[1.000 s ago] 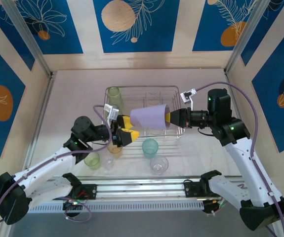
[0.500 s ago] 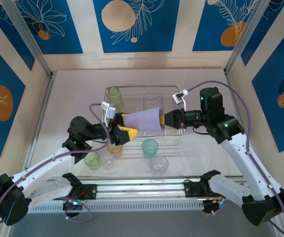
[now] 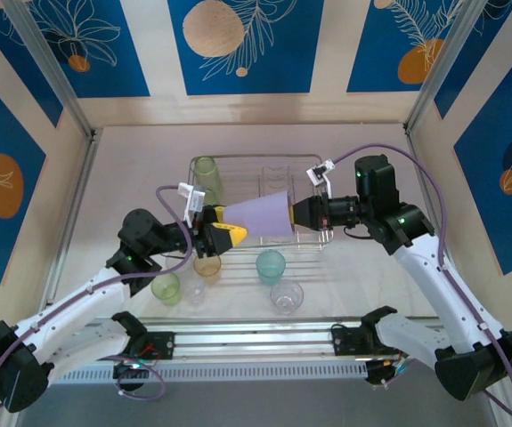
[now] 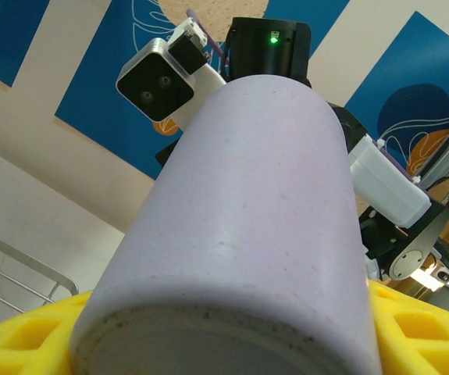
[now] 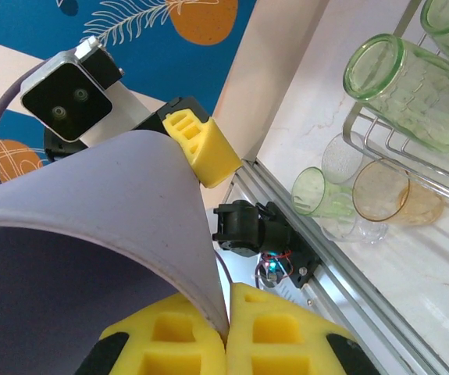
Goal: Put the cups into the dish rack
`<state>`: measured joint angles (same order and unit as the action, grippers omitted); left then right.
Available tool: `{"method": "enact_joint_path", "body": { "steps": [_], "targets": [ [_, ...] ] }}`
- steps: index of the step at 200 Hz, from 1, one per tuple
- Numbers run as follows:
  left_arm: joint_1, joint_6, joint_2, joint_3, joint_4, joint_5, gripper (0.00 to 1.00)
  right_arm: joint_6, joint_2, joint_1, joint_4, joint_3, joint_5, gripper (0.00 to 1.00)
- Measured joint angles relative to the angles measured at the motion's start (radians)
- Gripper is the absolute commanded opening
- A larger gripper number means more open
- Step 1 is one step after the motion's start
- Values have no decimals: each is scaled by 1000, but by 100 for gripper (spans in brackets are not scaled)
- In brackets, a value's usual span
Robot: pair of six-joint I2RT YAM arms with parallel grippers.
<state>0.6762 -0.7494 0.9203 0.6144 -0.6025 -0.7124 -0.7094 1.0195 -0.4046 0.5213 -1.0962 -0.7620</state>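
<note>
Here we see the lilac cup (image 3: pixel 269 216) over the rack (image 3: pixel 256 158) front, rim pinched by the right end effector (image 3: pixel 302 213); the left end effector (image 3: pixel 228 225) flanks its base, grip unclear.

A pale table (image 3: pixel 131 178) carries a wire dish rack (image 3: pixel 256 157); a green cup (image 3: pixel 166 288), amber cup (image 3: pixel 207 266), teal cup (image 3: pixel 271 265) and clear cup (image 3: pixel 286 296) stand before it.

The lilac plastic tumbler (image 3: pixel 264 216) lies horizontal in the air above the near edge of the silvery wire dish rack (image 3: pixel 238 158). The right hand (image 3: pixel 299 212) is clamped on its wide rim; the left hand (image 3: pixel 227 226) brackets its narrow base. A green tumbler (image 3: pixel 206 175) stands in the rack's far-left corner. An amber tumbler (image 3: pixel 207 265), a teal tumbler (image 3: pixel 271 265) and a clear tumbler (image 3: pixel 286 296) stand on the pale counter (image 3: pixel 131 178).
</note>
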Motion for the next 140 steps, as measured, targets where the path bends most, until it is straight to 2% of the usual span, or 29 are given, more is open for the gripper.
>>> {"method": "enact_joint_path", "body": {
  "steps": [10, 18, 30, 41, 54, 79, 95, 118, 140],
  "targets": [
    [-1, 5, -4, 2, 20, 7, 32, 1, 9, -1, 1, 0, 3, 23],
    [-2, 14, -7, 7, 44, 16, 24, -1, 17, -2, 3, 0, 11, 40],
    [-2, 31, -8, 31, 115, 52, 16, 0, 26, -8, 13, 0, 34, 50],
    [-2, 58, -8, 80, 238, 97, 10, 8, 27, -8, 38, -1, 77, 51],
    [2, 98, 2, 190, 445, 164, 0, 14, 17, 6, 98, -6, 185, 51],
    [1, 179, 132, 557, 901, 403, 0, 21, -67, 61, 244, -12, 445, 50],
    [-1, 229, 267, 813, 1144, 544, 0, 23, -167, 118, 295, 2, 544, 49],
    [-2, 301, 485, 1128, 1430, 689, 0, 21, -290, 225, 325, 55, 587, 47],
    [-2, 361, 658, 1296, 1617, 795, 0, 19, -314, 280, 349, 106, 586, 46]
  ]
}}
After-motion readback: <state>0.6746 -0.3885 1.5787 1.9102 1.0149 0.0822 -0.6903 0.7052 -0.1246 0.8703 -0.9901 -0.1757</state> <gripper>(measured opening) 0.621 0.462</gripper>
